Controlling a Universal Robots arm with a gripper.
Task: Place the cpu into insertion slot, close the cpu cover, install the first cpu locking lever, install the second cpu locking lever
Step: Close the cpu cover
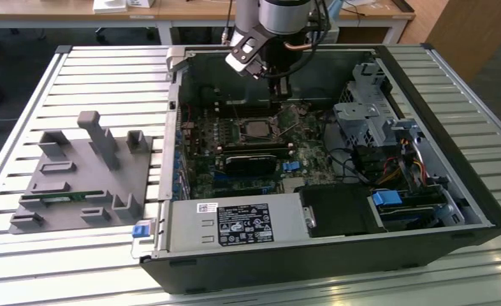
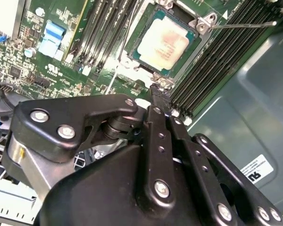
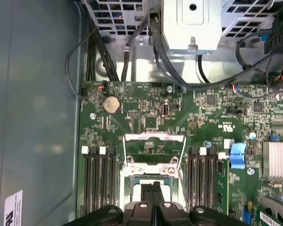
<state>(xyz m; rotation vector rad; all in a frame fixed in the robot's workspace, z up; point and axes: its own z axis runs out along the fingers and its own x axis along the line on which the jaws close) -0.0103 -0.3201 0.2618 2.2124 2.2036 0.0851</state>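
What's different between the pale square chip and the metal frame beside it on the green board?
The chip is a solid pale square; the frame is a thin metal outline with a big window. The chip lies seated in its socket; the frame is swung open, off it. Both are square and metallic.

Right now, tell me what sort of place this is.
Probably a robotics lab or test workshop: an open black desktop computer case lies on a slatted silver metal table, a grey plastic fixture block beside it, pale wooden desks behind.
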